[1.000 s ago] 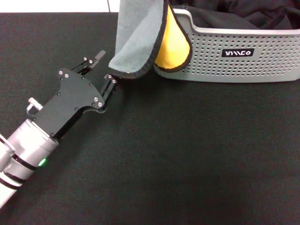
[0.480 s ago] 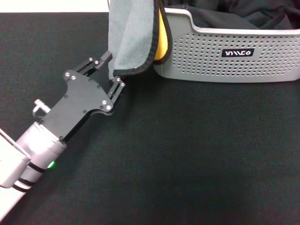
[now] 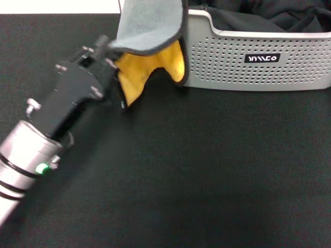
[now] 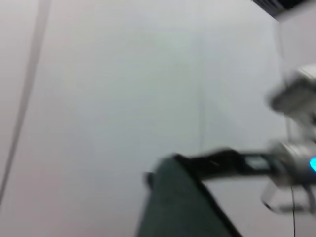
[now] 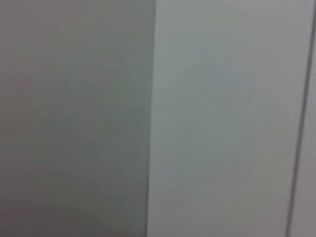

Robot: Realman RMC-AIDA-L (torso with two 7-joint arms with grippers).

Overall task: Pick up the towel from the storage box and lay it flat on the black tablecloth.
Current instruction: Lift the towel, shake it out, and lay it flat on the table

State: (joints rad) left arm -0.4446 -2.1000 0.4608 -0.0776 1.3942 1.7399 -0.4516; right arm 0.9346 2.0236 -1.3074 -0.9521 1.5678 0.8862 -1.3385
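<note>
While left tool (image 3: 111,62) closes on towel (image 3: 147,31) edge — towel hangs beside storage box (image 3: 258,62)

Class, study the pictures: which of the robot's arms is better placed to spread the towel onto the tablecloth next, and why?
Probably the left. The left gripper is at the towel's hanging lower edge beside the box, well above the tablecloth. The right gripper is seen only in the left wrist view.

Towel (image 3: 150,39): grey face up, yellow-orange underside, dark piped edge. Storage box (image 3: 258,72): light grey, dotted perforations, black label with white letters. Tablecloth (image 3: 207,170): plain black.
</note>
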